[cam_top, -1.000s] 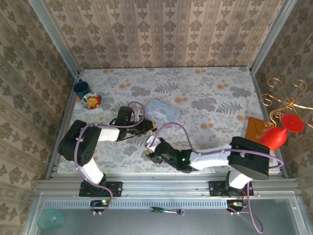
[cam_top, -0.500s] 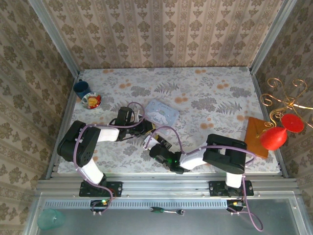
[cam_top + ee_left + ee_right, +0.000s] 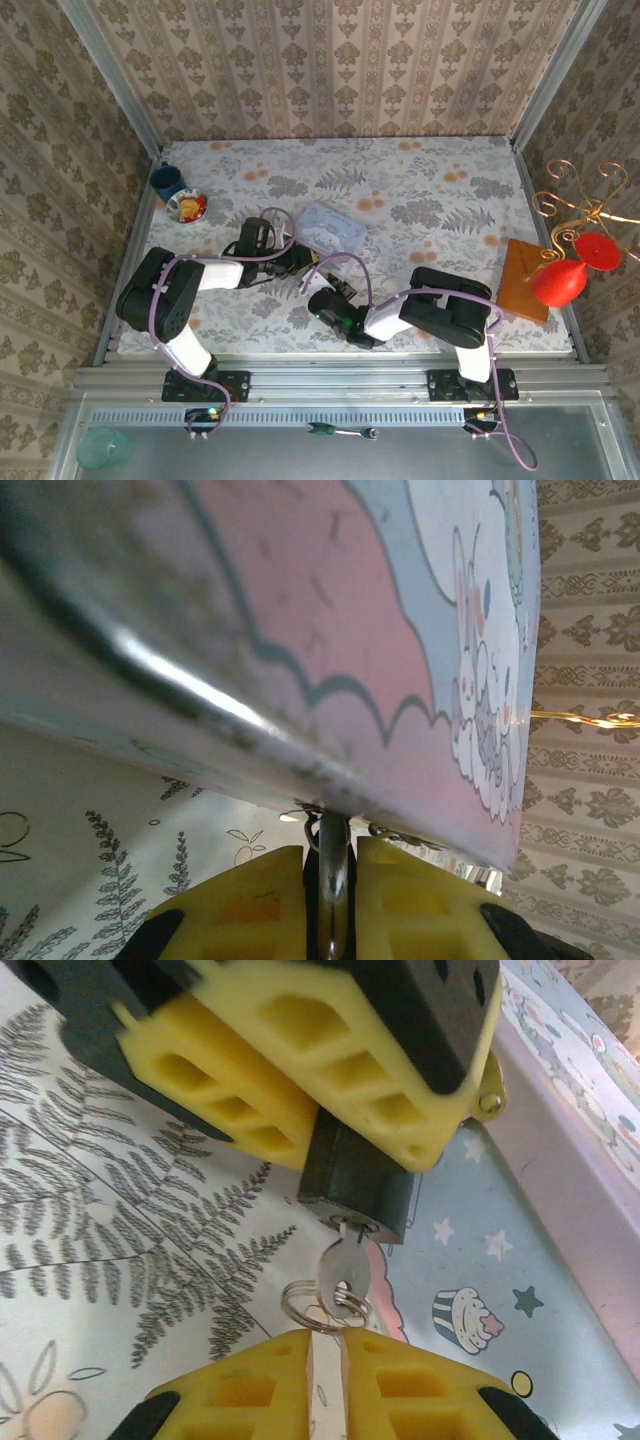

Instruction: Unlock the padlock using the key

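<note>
Floral table [image 3: 430,190] bears printed box [image 3: 333,228], cup [image 3: 166,181].

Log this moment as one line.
left pincer: shut on padlock | key: in padlock's keyhole | right pincer: closing on key | next: likely turn key

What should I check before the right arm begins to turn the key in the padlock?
1. Key seated in the keyhole of the padlock: ok.
2. Left gripper clamped on the padlock body: ok.
3. Right gripper closed at the ring under the key: not yet. Whether the grip is firm enough to turn the key: cannot tell.
4. Right gripper roughly in line with the key: ok.
5. Room to twist beside the printed box, which lies close to the padlock: cannot tell.
</note>
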Robot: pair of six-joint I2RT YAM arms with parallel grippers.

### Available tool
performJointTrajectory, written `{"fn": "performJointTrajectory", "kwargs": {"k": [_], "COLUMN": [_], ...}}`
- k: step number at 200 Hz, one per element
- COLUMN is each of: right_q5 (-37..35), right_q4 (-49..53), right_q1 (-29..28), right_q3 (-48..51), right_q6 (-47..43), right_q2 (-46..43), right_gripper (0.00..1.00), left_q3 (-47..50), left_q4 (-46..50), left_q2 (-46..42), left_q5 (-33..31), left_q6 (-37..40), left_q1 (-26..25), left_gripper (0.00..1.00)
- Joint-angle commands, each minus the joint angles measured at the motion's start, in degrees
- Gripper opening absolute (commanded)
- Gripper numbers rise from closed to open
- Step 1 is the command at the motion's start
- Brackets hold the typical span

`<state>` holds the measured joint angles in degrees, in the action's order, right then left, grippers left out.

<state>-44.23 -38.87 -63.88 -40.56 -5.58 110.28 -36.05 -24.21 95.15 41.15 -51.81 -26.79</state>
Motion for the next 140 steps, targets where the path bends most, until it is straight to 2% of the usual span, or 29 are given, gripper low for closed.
{"fn": "performJointTrajectory", "kwargs": {"k": [1, 59, 101, 140], "right_q5": [-1.6, 0.2, -0.2, -0.3], "right_q4": [-1.1, -1.3, -1.3, -1.2], "right_q1": [0.9, 1.1, 1.2, 1.3], "right_q3": [-1.7, -3.4, -3.7, -3.7], "right_q6": [1.4, 0.8, 0.4, 1.0], "right_q2": [0.8, 0.2, -0.1, -0.2], "right_gripper": [0.17, 0.26, 0.27, 0.13], "left_q3": [-1.1, -1.3, -1.5, -1.7], "left_q4": [-2.5, -1.7, -1.5, -1.1], "left_q2": [-2.1, -2.1, -2.1, -2.3], "left_q5": [2.3, 2.1, 2.0, 1.9], "left_q6": [-0.1, 0.4, 0.6, 0.9], "left_q1": [0.2, 0.2, 0.1, -0.2], "left_gripper": [0.0, 0.0, 0.0, 0.0]}}
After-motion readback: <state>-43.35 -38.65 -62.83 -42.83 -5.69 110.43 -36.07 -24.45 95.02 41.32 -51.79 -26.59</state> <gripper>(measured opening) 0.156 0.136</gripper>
